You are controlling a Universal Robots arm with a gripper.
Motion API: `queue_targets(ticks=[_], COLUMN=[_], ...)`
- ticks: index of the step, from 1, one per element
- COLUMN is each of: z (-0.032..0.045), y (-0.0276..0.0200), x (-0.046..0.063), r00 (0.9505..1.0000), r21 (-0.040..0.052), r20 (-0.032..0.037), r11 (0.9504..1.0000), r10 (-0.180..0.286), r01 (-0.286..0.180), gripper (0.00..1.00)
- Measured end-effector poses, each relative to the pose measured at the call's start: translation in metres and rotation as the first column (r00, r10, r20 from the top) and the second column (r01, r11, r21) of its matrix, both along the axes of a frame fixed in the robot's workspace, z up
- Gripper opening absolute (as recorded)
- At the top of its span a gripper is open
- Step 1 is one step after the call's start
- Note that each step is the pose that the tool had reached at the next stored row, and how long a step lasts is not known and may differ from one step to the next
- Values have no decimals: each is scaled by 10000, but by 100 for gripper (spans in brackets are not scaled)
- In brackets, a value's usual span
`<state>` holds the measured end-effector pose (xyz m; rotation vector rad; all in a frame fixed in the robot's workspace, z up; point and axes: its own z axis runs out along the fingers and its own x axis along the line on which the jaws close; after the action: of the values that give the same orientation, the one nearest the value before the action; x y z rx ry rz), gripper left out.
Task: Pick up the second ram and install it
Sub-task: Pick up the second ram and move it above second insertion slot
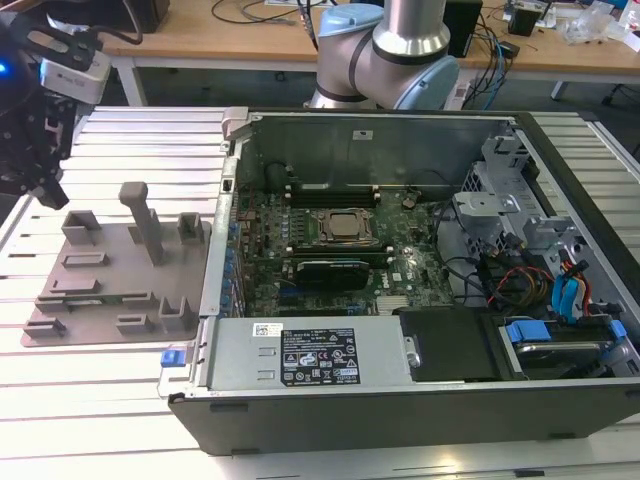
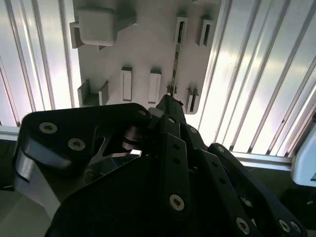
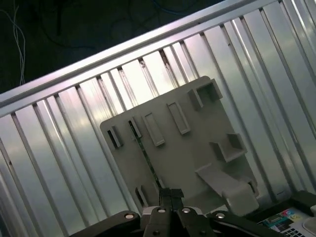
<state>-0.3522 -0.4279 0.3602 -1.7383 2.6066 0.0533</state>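
Gripper [image 3: 171,193] hangs above grey plastic tray [image 2: 143,44], jaws closed together, holding nothing. Second ram [image 2: 176,59] stands on edge in a tray slot, well below the tips.

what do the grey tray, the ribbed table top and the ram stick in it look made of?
Grey tray: matte plastic, moulded or printed, judging by its uniform dull grey and blocky pegs.
Table top: probably extruded aluminium; bright silvery ribs with glare.
Second ram: seen edge-on as a thin dark strip; likely circuit board, but the look leaves it open.
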Motion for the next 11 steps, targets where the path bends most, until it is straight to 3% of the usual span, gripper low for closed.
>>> queue_targets(ticks=[4, 7, 11], z=[0, 0, 0], y=[0, 0, 0], x=[0, 0, 0], r00=[9970, 9938, 9809], r21=[0, 0, 0], r20=[1, 0, 0], r11=[9970, 9938, 9809], r10=[779, 1116, 1944], r01=[-779, -1116, -1944], gripper=[10, 10, 10])
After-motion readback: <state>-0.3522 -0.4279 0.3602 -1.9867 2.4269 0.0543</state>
